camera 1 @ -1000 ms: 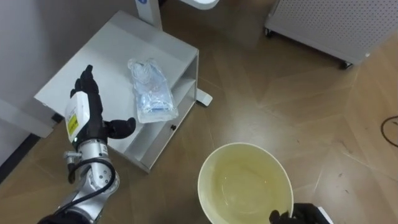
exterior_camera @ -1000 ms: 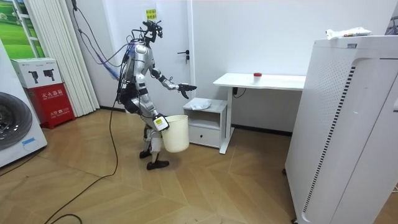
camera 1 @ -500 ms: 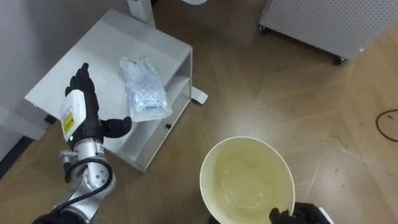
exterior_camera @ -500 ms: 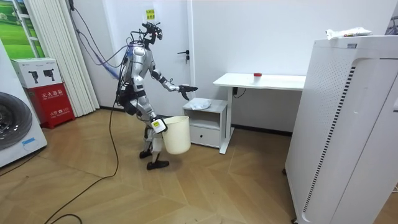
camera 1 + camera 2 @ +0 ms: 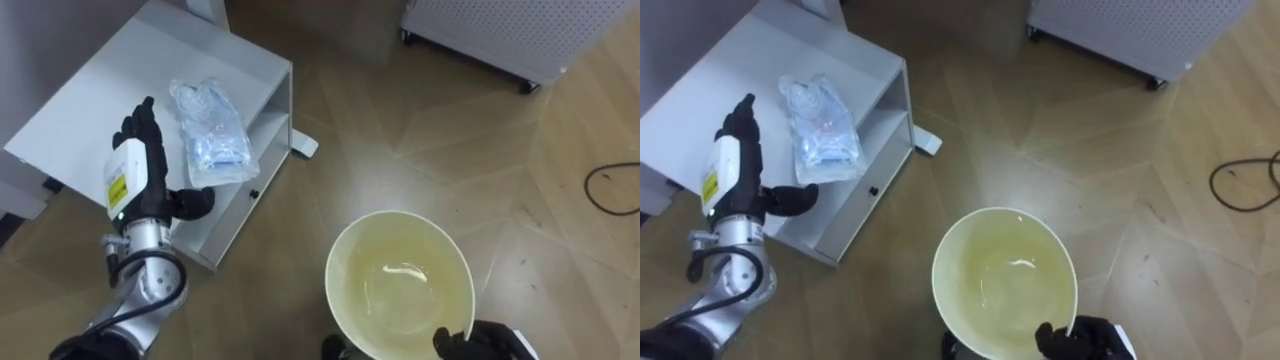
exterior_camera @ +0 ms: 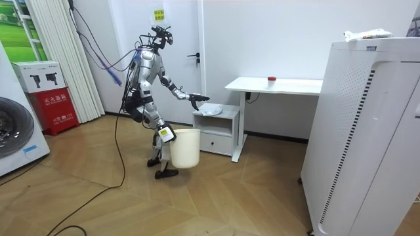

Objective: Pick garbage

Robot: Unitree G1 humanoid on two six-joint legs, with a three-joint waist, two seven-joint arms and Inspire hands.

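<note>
Left hand [image 5: 140,170] poised by 1 bag [image 5: 212,145] of garbage, bucket [image 5: 400,240] held ready below.
The bag, clear crumpled plastic, lies on top of the white cabinet [image 5: 80,110] near its front edge, untouched. The left hand hovers over the cabinet top just beside the bag, fingers straight and thumb spread toward it, likely opened wide to take in the bulky plastic. The right hand [image 5: 478,345] has its fingers curled over the rim of the empty bucket and holds it low over the floor, mouth up and a little clear of the cabinet, probably so the bag can be dropped straight in. In the room view the robot stands facing the cabinet, its left arm stretched forward.
</note>
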